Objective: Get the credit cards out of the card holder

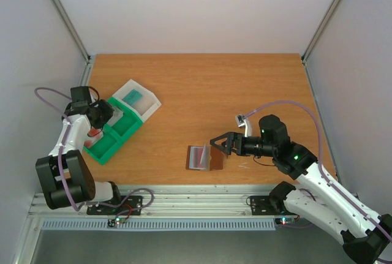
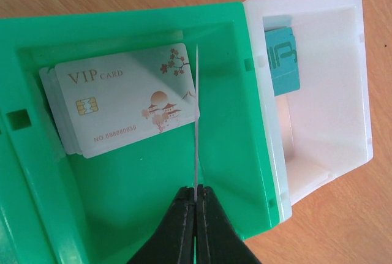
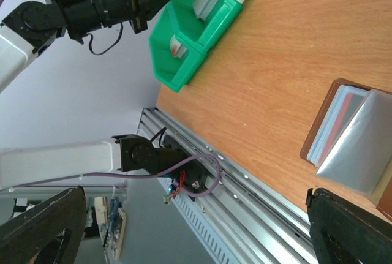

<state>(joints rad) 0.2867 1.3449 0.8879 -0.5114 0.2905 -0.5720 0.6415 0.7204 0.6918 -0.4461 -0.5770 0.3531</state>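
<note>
The card holder [image 1: 205,157] lies open on the table [image 1: 245,92] just ahead of my spread-apart right fingers [image 3: 43,227], a red card [image 3: 350,108] inside. My left fingers [image 2: 174,233] clench a thin card [image 2: 196,123] edge-on over the green tray [image 2: 226,49]; dropped tilted, it could lean on the wall.

Card holder [image 3: 358,147] cut off at right wrist view's edge; teal card [image 2: 283,62] partly behind white box wall [image 2: 262,123].

Orange-brown wooden table [image 1: 233,92]. Green compartmented plastic tray [image 1: 109,154] sits at the table's 9 o'clock, angled. White open plastic box [image 1: 150,102] touches the tray at its 1 o'clock. Grooved aluminium rail [image 1: 202,199] runs along the table's 6 o'clock edge.
</note>
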